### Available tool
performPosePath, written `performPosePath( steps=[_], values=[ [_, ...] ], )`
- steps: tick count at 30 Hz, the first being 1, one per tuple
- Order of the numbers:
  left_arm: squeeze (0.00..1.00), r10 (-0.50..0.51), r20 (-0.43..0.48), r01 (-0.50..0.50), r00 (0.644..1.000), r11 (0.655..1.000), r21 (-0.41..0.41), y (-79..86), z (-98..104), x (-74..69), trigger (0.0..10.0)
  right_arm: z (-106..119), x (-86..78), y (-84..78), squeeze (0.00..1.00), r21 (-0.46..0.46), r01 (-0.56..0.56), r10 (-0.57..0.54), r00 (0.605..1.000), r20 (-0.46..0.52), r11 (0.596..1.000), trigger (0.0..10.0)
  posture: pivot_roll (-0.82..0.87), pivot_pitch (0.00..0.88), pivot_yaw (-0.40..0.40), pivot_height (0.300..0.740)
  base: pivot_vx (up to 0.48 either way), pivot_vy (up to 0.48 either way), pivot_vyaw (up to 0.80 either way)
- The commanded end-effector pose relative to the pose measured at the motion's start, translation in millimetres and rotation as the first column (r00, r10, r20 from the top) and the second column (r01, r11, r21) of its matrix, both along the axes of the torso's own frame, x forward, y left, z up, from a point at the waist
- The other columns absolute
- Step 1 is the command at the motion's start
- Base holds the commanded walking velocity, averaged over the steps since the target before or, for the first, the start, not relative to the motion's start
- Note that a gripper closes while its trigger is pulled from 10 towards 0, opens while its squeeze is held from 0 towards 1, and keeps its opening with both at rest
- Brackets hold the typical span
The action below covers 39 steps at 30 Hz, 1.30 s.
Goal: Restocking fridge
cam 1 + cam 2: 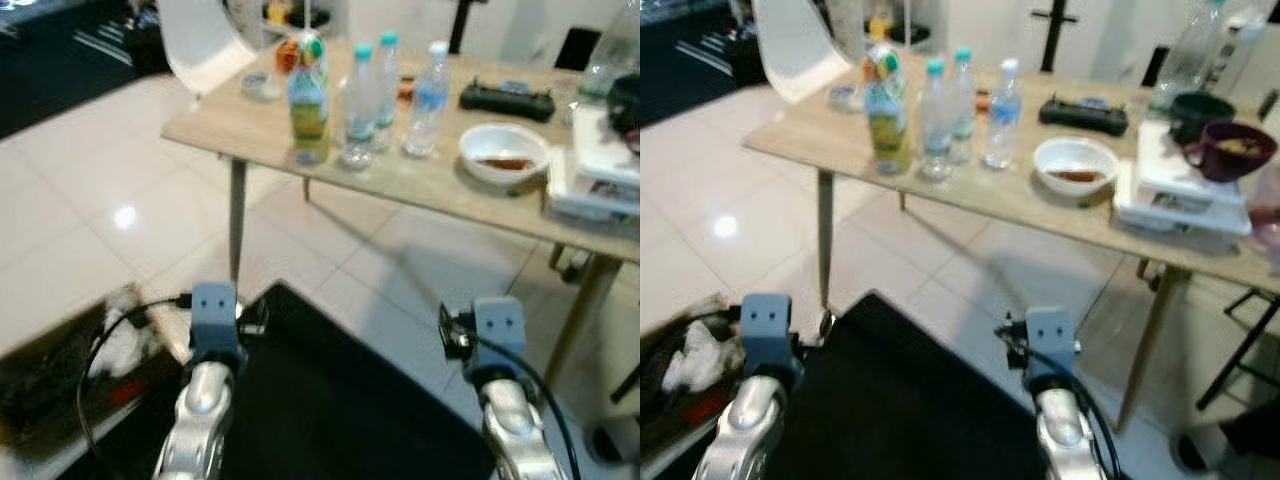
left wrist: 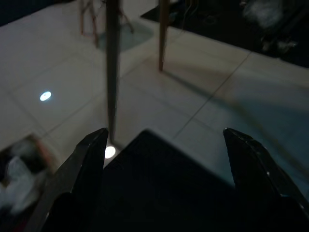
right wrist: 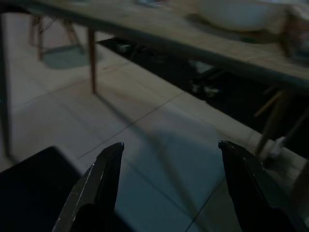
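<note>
left gripper [image 2: 164,145] spread wide, empty | right gripper [image 3: 169,154] likewise | bottles [image 1: 360,95] near desk [image 1: 420,185] front edge | bowl [image 1: 503,153] beside them

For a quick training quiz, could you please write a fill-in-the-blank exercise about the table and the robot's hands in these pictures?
1. The water bottles and the juice bottle stand on the wooden ____.
2. The white bowl sits to the robot's ____ of the bottles.
3. Both the left hand and the right hand are open and hold ____.

Missing words: table; right; nothing
</note>
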<state>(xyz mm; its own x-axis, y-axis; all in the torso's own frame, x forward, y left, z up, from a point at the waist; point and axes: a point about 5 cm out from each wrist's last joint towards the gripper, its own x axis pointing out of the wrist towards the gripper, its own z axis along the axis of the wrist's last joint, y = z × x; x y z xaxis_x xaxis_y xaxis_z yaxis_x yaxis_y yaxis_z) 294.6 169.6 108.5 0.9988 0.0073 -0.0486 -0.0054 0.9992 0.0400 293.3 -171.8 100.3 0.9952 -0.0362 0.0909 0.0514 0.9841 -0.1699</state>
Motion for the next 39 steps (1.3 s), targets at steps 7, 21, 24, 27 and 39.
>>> performPosePath(
  steps=[7,21,24,27,39],
  values=[
    [0.00,-0.022,-0.012,0.022,1.000,1.000,0.018,-2.9,-2.7,-1.5,10.0,-4.4,-2.0,-5.0,0.00,0.011,0.026,-0.026,0.999,-0.020,1.000,10.0,-0.11,0.182,0.063,0.707,0.480,0.000,-0.73],
    [0.00,-0.178,0.068,0.165,0.982,0.971,0.172,-23.3,4.8,-23.2,10.0,-9.4,-3.3,-14.3,0.00,0.053,0.070,-0.068,0.997,-0.046,0.996,10.0,-0.10,0.184,0.064,0.707,0.421,0.000,-0.78],
    [0.00,-0.210,0.101,0.189,0.972,0.963,0.190,-29.9,9.7,-31.7,10.0,-10.6,-3.6,-14.6,0.00,0.047,0.071,-0.068,0.996,-0.049,0.996,10.0,-0.10,0.184,0.065,0.707,0.324,0.000,-0.50],
    [0.00,-0.237,0.133,0.207,0.962,0.957,0.205,-37.0,14.7,-42.7,10.0,-12.4,-4.2,-13.7,0.00,0.039,0.065,-0.063,0.997,-0.052,0.997,10.0,-0.09,0.184,0.065,0.707,0.000,0.000,0.00],
    [0.00,-0.202,0.107,0.183,0.974,0.969,0.164,-43.9,10.1,-49.6,10.0,-14.2,-2.6,-9.5,0.00,0.028,0.044,-0.042,0.997,-0.057,0.999,10.0,-0.09,0.176,0.058,0.707,0.000,0.000,0.00]
  ],
)
